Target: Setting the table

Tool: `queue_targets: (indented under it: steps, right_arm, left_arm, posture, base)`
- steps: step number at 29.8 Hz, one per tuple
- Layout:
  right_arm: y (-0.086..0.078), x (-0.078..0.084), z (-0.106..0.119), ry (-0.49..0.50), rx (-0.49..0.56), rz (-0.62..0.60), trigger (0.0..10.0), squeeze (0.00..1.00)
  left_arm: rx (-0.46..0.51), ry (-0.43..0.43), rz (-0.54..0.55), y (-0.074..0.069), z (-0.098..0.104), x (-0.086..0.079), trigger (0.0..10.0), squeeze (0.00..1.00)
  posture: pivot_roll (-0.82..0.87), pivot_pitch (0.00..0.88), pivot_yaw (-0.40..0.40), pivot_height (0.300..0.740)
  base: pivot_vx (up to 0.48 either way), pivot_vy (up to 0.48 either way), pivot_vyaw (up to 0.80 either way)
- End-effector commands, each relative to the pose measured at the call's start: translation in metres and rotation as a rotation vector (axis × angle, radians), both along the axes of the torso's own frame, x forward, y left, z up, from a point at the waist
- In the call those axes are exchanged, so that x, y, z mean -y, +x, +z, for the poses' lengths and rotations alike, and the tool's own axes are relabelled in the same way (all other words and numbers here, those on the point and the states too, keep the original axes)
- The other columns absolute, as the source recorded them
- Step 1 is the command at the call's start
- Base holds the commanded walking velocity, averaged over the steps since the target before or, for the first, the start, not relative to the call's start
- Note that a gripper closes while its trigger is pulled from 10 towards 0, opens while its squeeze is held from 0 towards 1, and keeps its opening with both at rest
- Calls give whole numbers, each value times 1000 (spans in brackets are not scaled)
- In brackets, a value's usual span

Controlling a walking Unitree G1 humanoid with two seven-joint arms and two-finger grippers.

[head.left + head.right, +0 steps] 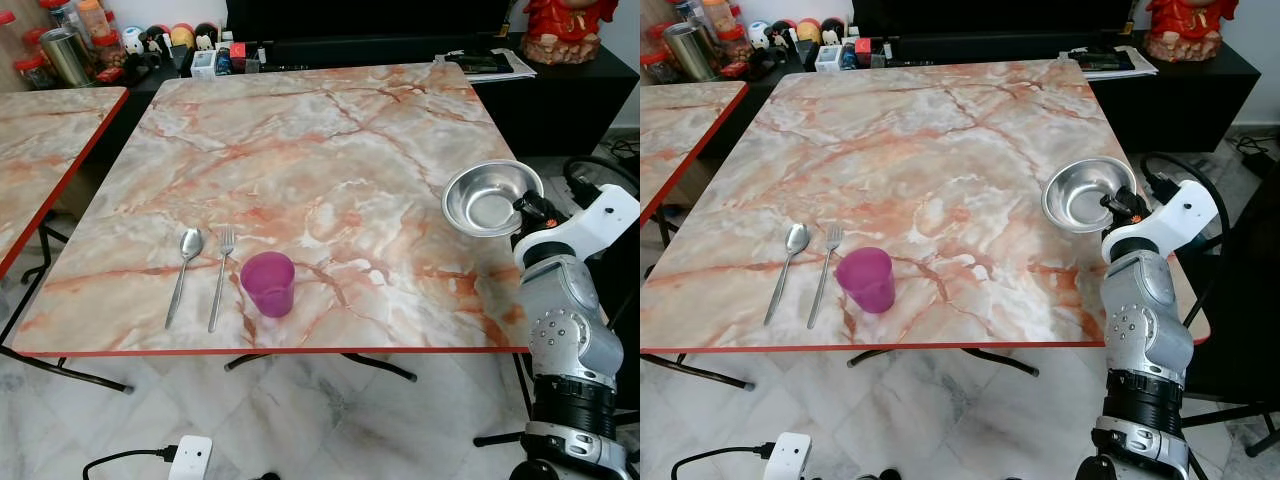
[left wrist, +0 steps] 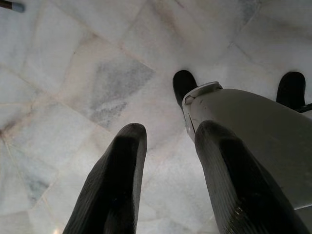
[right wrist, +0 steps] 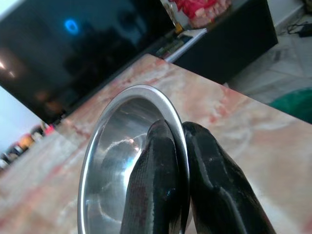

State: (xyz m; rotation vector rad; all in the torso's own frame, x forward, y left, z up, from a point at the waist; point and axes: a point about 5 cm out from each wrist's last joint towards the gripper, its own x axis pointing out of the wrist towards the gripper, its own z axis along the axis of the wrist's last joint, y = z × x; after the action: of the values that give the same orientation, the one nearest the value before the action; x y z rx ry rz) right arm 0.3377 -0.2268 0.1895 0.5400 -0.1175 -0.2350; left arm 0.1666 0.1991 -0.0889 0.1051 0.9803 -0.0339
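Low and left of centre on the marble table (image 1: 330, 130) we saw a spoon (image 1: 183, 270), a fork (image 1: 220, 275) and a purple cup (image 1: 268, 284) side by side. At the right edge, our right gripper (image 3: 178, 161) pinched the steel bowl (image 1: 488, 198) by its rim (one finger inside, one outside). Our left gripper (image 2: 168, 165) hung over the floor, fingers spread and holding nothing.

Home dining rm: marble table (image 1: 330, 130), TV (image 1: 370, 18).
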Motion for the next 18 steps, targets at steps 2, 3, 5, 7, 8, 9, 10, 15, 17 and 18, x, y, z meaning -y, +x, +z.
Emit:
queue_targets:
  steps: [2,3,5,7,8,9,10,15,17,18]
  right_arm:
    - [3,-5,12,14,83,18,10000,0]
    - [3,-7,15,22,111,22,10000,0]
    - [2,-6,21,41,170,12,10000,0]
    - [0,-5,29,66,233,11,10000,0]
    - [0,-5,29,66,233,11,10000,0]
    - [-3,-7,38,54,304,19,10000,0]
    - [-3,-7,38,54,304,19,10000,0]
    - [-8,-10,50,67,423,7,10000,0]
    - [-8,-10,50,76,442,2,10000,0]
    - [-9,-10,50,78,445,2,10000,0]
  left_arm:
    - [-38,5,0,-11,-5,0,10000,0]
    - [-39,7,1,-12,-5,-1,10000,0]
    - [-38,10,-1,-12,-5,-1,10000,0]
    - [-35,10,1,-12,-5,-1,10000,0]
    - [-35,10,1,-12,-5,-1,10000,0]
    - [-27,9,6,-11,-4,-2,10000,0]
    - [-27,9,6,-11,-4,-2,10000,0]
    - [-7,8,3,-7,-2,-3,10000,0]
    - [-3,10,1,-6,-2,-4,10000,0]
    - [-2,11,0,-6,-1,-4,10000,0]
  posture:
    - [-61,138,38,740]
    - [-61,138,38,740]
    - [-62,141,43,740]
    - [-62,141,43,740]
    - [-62,141,43,740]
    - [-60,138,45,740]
    - [-60,138,45,740]
    - [-59,123,65,740]
    - [-59,121,67,740]
    - [-59,121,67,740]
  base:
    - [0,0,0]
    - [0,0,0]
    - [0,0,0]
    - [0,0,0]
    - [0,0,0]
    - [0,0,0]
    - [0,0,0]
    - [0,0,0]
    - [0,0,0]
    - [0,0,0]
